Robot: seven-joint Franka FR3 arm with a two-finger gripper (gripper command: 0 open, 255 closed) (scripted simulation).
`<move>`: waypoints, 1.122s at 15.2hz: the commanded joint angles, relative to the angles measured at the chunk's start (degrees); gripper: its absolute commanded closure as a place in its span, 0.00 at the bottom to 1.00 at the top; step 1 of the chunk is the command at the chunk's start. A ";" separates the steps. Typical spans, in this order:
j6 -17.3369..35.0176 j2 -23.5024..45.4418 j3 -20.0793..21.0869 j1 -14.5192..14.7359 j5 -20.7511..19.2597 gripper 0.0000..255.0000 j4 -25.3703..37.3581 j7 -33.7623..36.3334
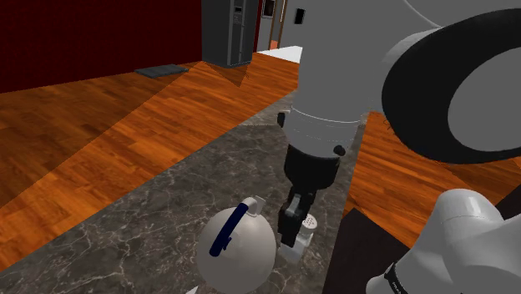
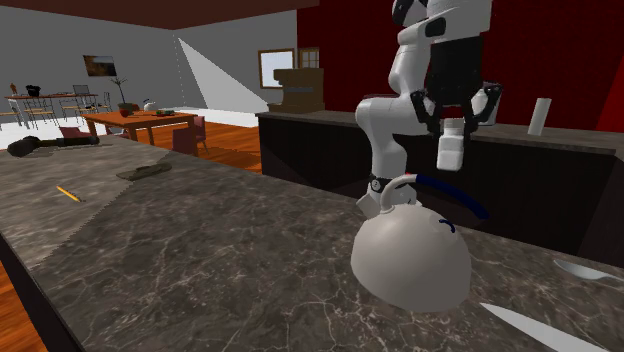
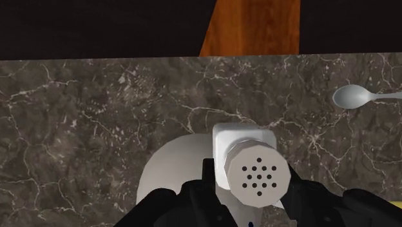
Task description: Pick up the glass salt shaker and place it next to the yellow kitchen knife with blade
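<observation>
Wrist view: showed the salt shaker (image 3: 256, 169) clasped in the black pincer (image 3: 251, 197), with the perforated round cap facing the camera and the square body pointing away.
Pincer state: closed onto the shaker's two sides, held apart only by the shaker itself; gripped nothing else.
Shaker position: hung in the pincer, clear above the dark marbled counter (image 2: 200, 260), as seen in the second exterior view; was drawn plain white, with no glass look.
Shaker axis: ran upright, in line with the pincer, base down toward the counter.
Kettle (image 2: 410, 262): sat white and round, with a dark blue handle, on the counter below the pincer and slightly to one side, close under the shaker.
Yellow knife (image 2: 67, 193): lay flat on the counter, close to the pincer, off toward the second exterior view's right and beside the kettle; appeared as a slanted pale blade, tip toward the kettle.
Spoon (image 3: 361, 97): rested on the counter to the same side of the pincer as the knife.
Deciding relation: judged to be a short sideways carry from the pincer toward the knife, with the shaker kept upright and set down beside the knife's length, not on it.
Likely hazard: judged to be the kettle's raised handle, near the start of that path.
</observation>
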 commanded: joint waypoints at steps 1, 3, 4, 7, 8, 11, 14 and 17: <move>0.52 2.20 2.29 0.33 0.61 1.00 2.39 2.67; 1.48 4.68 4.93 0.62 1.07 1.00 4.70 5.57; 1.96 6.01 6.26 0.72 1.16 1.00 5.94 7.05; 3.42 10.39 10.37 0.74 0.84 1.00 9.99 11.67; 3.90 12.00 11.78 0.69 0.50 1.00 11.46 13.29; 6.06 14.41 13.94 0.61 0.01 1.00 12.08 15.23; 8.43 14.96 14.49 0.66 0.15 1.00 10.23 15.03; 10.84 15.65 15.08 0.67 0.24 1.00 8.47 14.87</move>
